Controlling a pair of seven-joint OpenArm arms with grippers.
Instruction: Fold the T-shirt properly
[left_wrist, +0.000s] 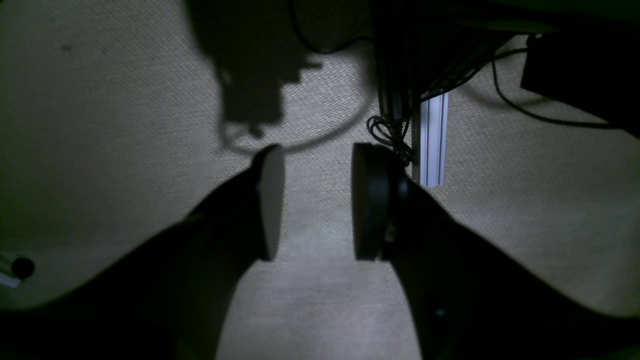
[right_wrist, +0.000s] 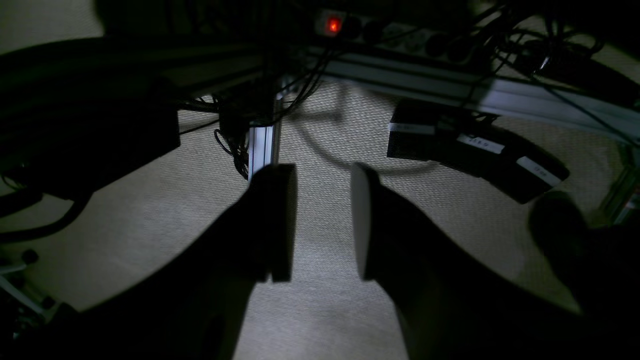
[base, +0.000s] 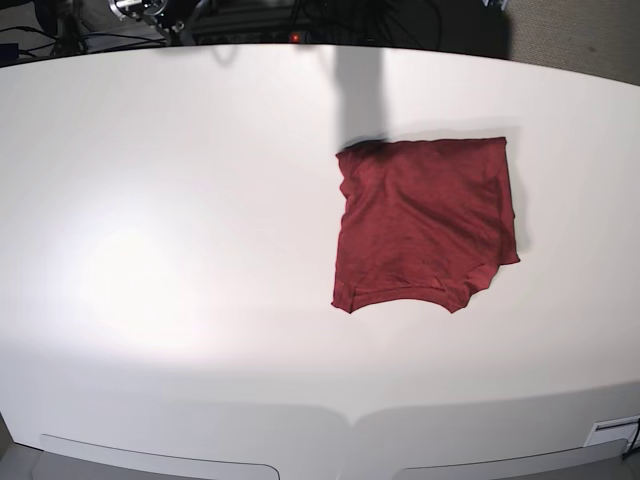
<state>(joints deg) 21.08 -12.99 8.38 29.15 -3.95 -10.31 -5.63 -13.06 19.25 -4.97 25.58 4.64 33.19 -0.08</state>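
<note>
Looks pretty much done: the T-shirt (base: 425, 222) sits folded into a neat square toward the right far side of the surface (base: 180, 250). Left pincer (left_wrist: 317, 202) and right pincer (right_wrist: 322, 222) both hang released, holding nothing, off the surface.

T-shirt (base: 425, 225) flat on table (base: 180, 250), right of centre, seemingly folded.

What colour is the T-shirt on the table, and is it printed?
Plain dark red T-shirt, no print; the base view shows it best.
</note>
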